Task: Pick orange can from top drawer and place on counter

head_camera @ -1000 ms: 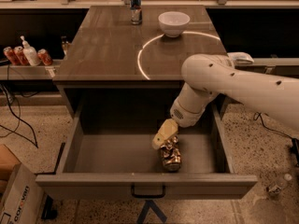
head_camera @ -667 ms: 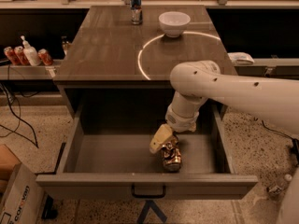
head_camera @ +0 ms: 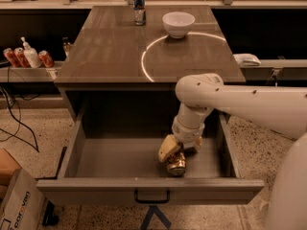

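Camera view: arm (head_camera: pixel 249 102) bent into top drawer (head_camera: pixel 120 158), gripper (head_camera: pixel 173 150) over orange can (head_camera: pixel 177 165).

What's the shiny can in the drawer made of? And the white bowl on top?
The orange can, at the gripper in the top drawer, looks like metal: shiny gold glints, dented sides. The white bowl on the counter looks like glazed ceramic, perhaps plastic: smooth, glossy.

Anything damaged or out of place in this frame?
The orange can, near the front of the open top drawer, looks dented, its sides crumpled and uneven. The gripper is down in the drawer, right at the can's top. No spill shows. Whether the can stands straight is unclear.
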You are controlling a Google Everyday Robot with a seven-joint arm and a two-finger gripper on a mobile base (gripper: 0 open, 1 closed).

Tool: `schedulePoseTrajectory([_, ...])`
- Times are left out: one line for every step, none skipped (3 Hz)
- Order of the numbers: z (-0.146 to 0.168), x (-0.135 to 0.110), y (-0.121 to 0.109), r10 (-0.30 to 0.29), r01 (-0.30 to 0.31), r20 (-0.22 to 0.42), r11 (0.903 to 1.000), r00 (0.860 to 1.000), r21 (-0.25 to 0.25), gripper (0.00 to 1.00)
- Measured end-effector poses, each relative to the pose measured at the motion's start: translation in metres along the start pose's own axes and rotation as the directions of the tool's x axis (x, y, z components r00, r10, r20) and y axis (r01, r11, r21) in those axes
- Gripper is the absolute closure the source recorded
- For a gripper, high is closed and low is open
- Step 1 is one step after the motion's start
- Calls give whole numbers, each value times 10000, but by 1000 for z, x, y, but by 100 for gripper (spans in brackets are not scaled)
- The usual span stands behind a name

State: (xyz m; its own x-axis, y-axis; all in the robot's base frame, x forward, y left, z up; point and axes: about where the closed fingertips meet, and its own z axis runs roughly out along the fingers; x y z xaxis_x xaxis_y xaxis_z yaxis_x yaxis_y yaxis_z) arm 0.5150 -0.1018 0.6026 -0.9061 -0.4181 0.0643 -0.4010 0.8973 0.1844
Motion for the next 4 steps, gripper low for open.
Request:
schedulePoseTrajectory([1, 4, -3, 495, -494, 97, 9988, 9987, -69, 41])
schedulePoseTrajectory([-7, 5, -4, 702, -697, 359, 9975, 9969, -153, 64])
schedulePoseTrajectory([-39, -1, -5, 648, -529, 1417, 9949, 9878, -859, 89])
schedulePoseTrajectory([-91, -2, -1, -173, 590, 2632, 9867, 9646, -1516, 100])
